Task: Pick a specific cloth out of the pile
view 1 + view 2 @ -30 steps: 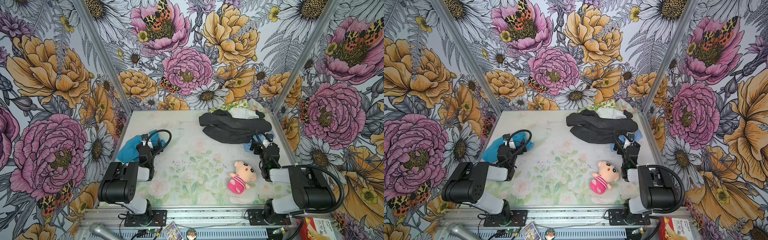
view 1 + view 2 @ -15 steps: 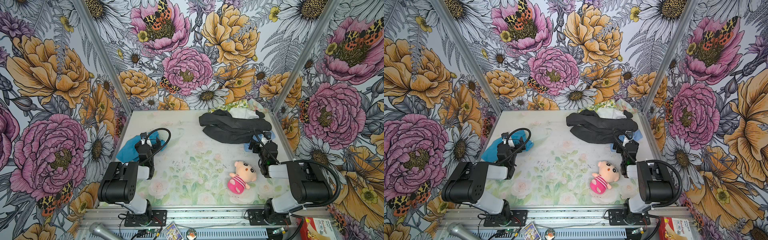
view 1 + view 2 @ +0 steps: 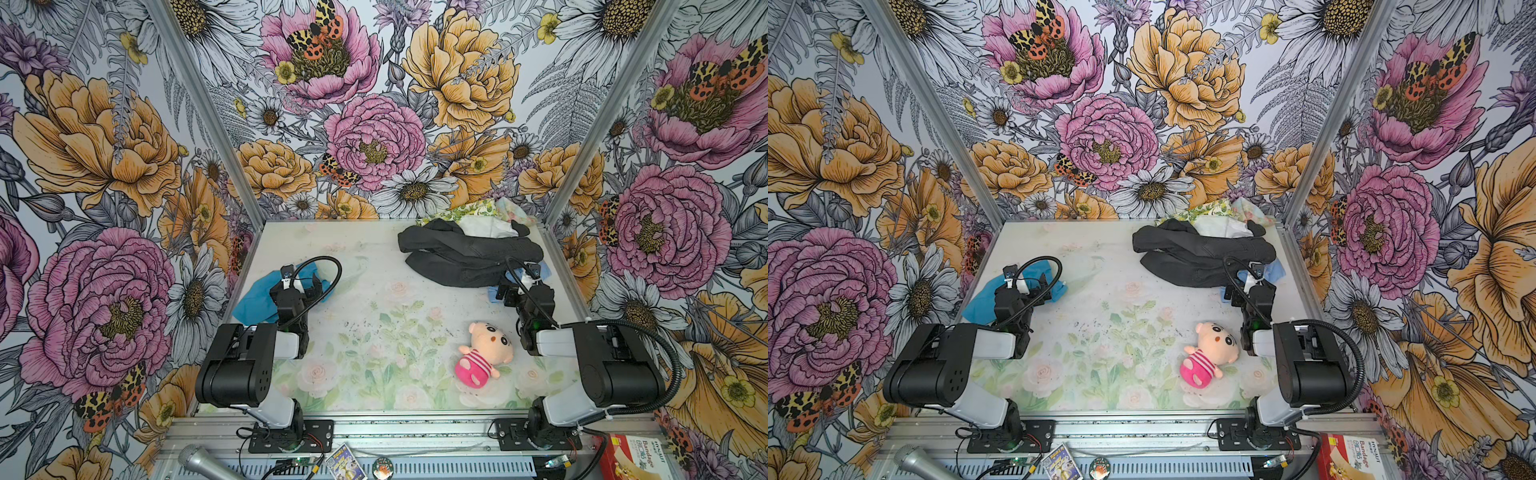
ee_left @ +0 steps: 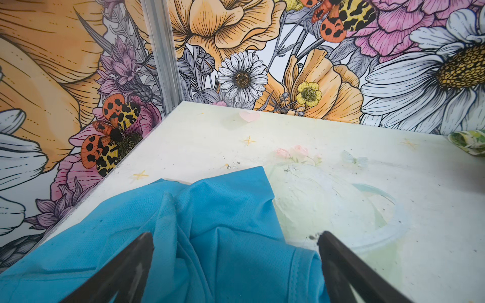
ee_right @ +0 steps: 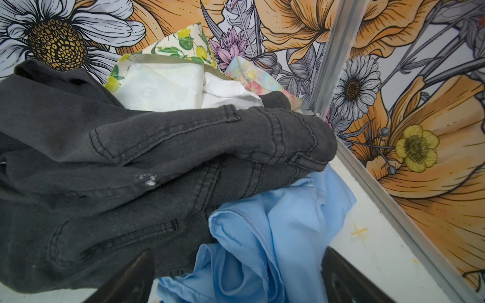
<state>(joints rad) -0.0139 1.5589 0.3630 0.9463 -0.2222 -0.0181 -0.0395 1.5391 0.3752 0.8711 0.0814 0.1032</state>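
The cloth (image 3: 257, 297) (image 3: 980, 301), plain teal-blue, lies crumpled at the table's left side, apart from the pile. My left gripper (image 3: 309, 282) (image 4: 235, 237) is open right over it, with a teal fold (image 4: 210, 236) between the spread fingers. The pile sits at the back right: a black garment (image 3: 465, 253) (image 5: 131, 157) on top, a yellow-green floral cloth (image 3: 457, 214) and a white cloth (image 3: 482, 226) behind it. My right gripper (image 3: 509, 293) (image 5: 237, 254) is open at the pile's near edge, fingers either side of a pale sky-blue cloth (image 5: 283, 223).
A pink-and-peach plush doll (image 3: 484, 353) lies on the table in front of the right arm. Floral walls and aluminium posts (image 3: 573, 124) close in the table on three sides. A microphone (image 3: 199, 459) and a red box (image 3: 631, 457) lie beyond the front rail.
The right arm has shifted a little at the pile's near edge. The left arm and the teal cloth stand much as before.
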